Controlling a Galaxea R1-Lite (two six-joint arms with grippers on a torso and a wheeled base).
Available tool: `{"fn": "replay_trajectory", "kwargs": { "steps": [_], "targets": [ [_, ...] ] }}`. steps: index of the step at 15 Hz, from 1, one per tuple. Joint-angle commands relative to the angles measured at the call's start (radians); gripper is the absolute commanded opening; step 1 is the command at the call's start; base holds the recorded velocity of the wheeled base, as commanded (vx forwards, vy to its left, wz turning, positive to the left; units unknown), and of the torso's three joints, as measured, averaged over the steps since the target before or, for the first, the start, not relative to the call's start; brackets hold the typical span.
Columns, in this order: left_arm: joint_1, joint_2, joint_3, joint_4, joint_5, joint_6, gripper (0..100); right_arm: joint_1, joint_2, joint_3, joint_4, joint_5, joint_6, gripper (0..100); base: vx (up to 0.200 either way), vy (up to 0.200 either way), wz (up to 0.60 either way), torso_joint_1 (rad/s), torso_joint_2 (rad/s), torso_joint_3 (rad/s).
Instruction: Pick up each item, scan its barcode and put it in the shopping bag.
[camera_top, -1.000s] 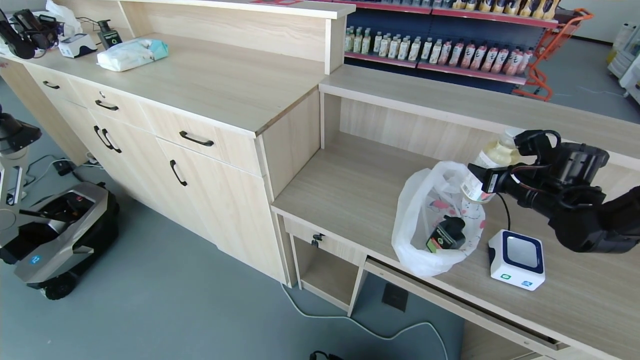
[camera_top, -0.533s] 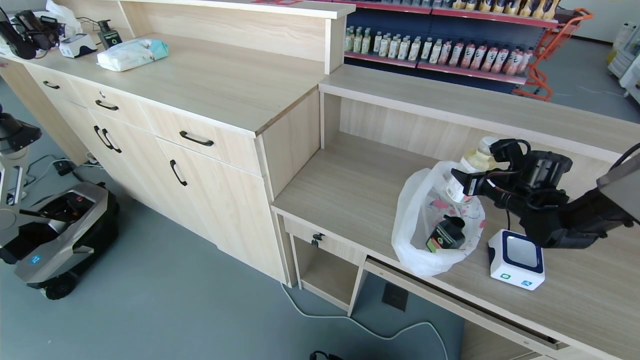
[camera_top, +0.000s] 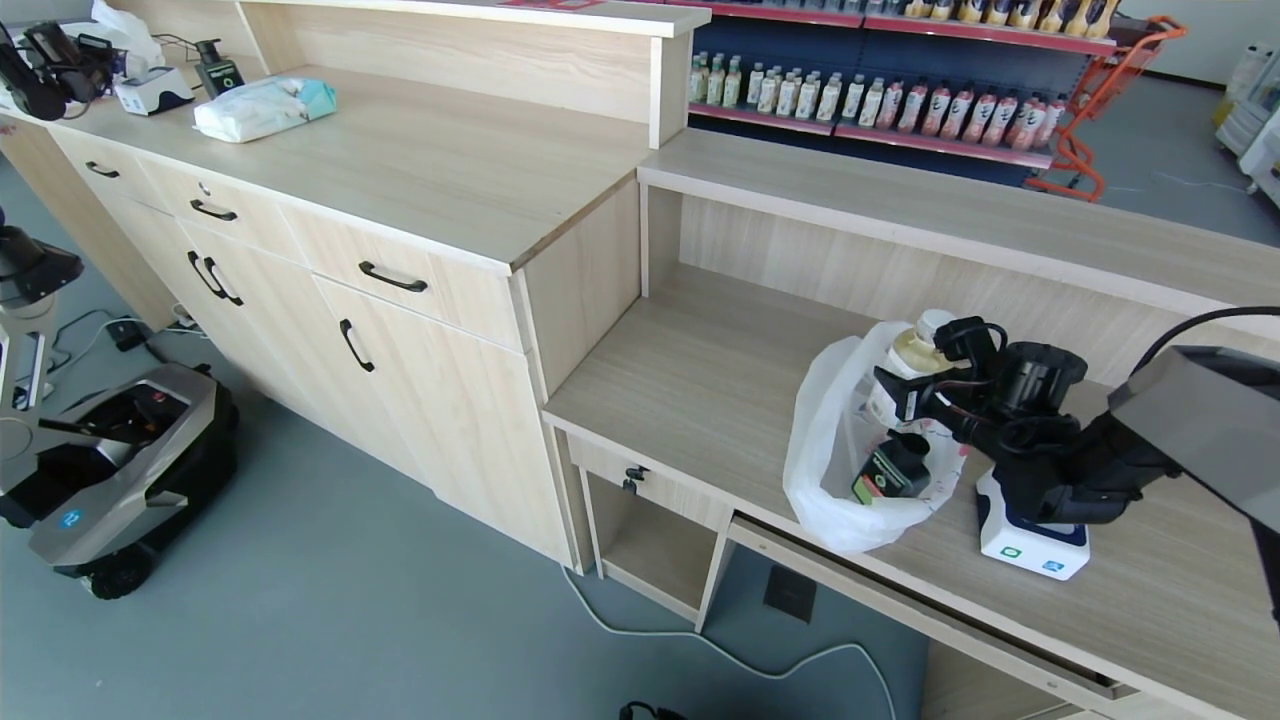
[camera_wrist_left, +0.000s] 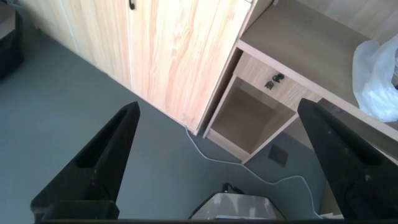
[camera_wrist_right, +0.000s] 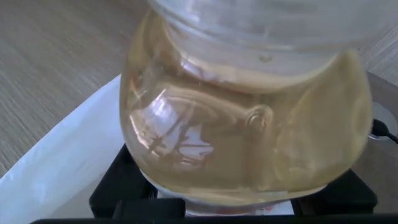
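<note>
With my right gripper (camera_top: 903, 387) clamped on the bottle (camera_top: 918, 352) over the shopping bag (camera_top: 815, 445) mouth, I should lower it well inside before letting go.

Bright, even light everywhere, soft shadows. The counter (camera_top: 420, 160) edges bow toward the head view's corners, and the bottle (camera_wrist_right: 249, 137) catches some glare up close.

Bottle (camera_top: 912, 352) clear glossy plastic; shopping bag (camera_top: 815, 440) thin translucent plastic; counter (camera_top: 700, 370) matt wood-grain.
</note>
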Motion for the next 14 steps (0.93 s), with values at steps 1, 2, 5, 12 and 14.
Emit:
{"fn": "replay_trajectory", "kwargs": {
  "steps": [1,2,5,12,14],
  "targets": [
    [0.0,0.0,0.001,0.0,0.0,-0.001,100,0.008,0.05,-0.009,-0.014,0.001,0.004,0,0.0,0.0,0.0,0.0,0.0,0.0],
    [0.0,0.0,0.001,0.0,0.0,-0.001,100,0.008,0.065,-0.009,-0.023,0.001,0.005,0,0.0,0.0,0.0,0.0,0.0,0.0],
    [0.0,0.0,-0.001,0.0,0.0,-0.001,100,0.008,0.093,-0.012,-0.031,0.001,0.007,0,0.0,0.0,0.0,0.0,0.0,0.0],
    [0.0,0.0,0.001,0.0,0.0,-0.001,100,0.002,0.13,-0.032,-0.049,0.001,0.013,0,0.0,0.0,0.0,0.0,0.0,0.0],
    [0.0,0.0,0.001,0.0,0.0,-0.001,100,0.001,0.127,-0.053,-0.047,0.001,0.039,0,0.0,0.0,0.0,0.0,0.0,0.0]
  ]
}}
